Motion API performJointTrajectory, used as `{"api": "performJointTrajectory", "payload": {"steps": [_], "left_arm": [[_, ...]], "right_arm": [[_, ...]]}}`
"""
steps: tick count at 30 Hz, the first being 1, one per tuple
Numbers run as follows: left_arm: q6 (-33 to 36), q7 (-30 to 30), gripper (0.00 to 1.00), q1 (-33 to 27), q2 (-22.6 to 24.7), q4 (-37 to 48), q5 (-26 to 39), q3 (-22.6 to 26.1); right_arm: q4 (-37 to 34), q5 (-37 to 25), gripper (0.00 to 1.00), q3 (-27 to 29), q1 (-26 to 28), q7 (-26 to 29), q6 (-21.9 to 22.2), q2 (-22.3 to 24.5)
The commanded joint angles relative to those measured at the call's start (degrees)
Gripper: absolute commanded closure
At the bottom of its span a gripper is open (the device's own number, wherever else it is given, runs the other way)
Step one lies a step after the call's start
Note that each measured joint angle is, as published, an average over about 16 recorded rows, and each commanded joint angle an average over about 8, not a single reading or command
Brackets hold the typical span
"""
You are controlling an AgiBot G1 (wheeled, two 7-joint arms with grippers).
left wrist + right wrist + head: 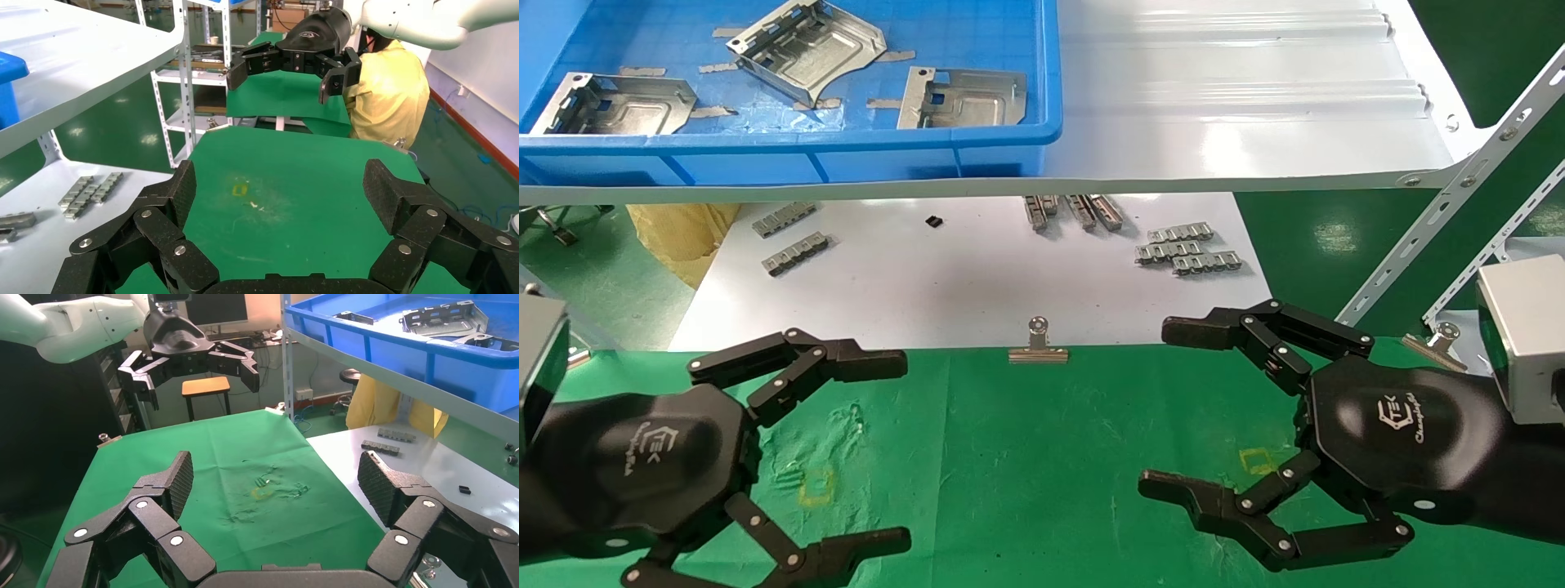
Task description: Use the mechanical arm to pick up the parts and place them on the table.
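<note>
Three silvery parts lie in the blue bin (789,147) on the upper shelf: one at the left (617,104), one in the middle (805,49), one at the right (964,98). The right wrist view shows parts (444,318) in the bin too. Both mechanical arms hover high over the green table (1026,457), short of the bin. My left gripper (905,451) (278,190) is open and empty over a yellow mark (816,484). My right gripper (1155,407) (275,478) is open and empty too, facing the left one.
A white sheet (960,278) behind the cloth carries grey link strips (797,253) (1189,251). A binder clip (1037,347) holds the cloth's far edge. The white shelf (1238,114) overhangs, with slotted uprights (1442,204) at the right. A person in yellow (388,92) stands beyond the table.
</note>
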Motion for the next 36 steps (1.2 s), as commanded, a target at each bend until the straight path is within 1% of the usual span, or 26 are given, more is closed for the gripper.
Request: {"api": "performJointTrajectory", "payload": {"steps": [1, 20, 28, 36], "left_arm": [[0.0, 0.0, 0.0, 0.0, 0.0, 0.0, 0.0, 0.0], [0.0, 0.0, 0.0, 0.0, 0.0, 0.0, 0.0, 0.0], [0.0, 0.0, 0.0, 0.0, 0.0, 0.0, 0.0, 0.0], [0.0, 0.0, 0.0, 0.0, 0.0, 0.0, 0.0, 0.0]], "right_arm": [[0.0, 0.0, 0.0, 0.0, 0.0, 0.0, 0.0, 0.0], [0.0, 0.0, 0.0, 0.0, 0.0, 0.0, 0.0, 0.0], [0.0, 0.0, 0.99, 0.0, 0.0, 0.0, 0.0, 0.0], [0.0, 0.0, 1.0, 0.0, 0.0, 0.0, 0.0, 0.0]]}}
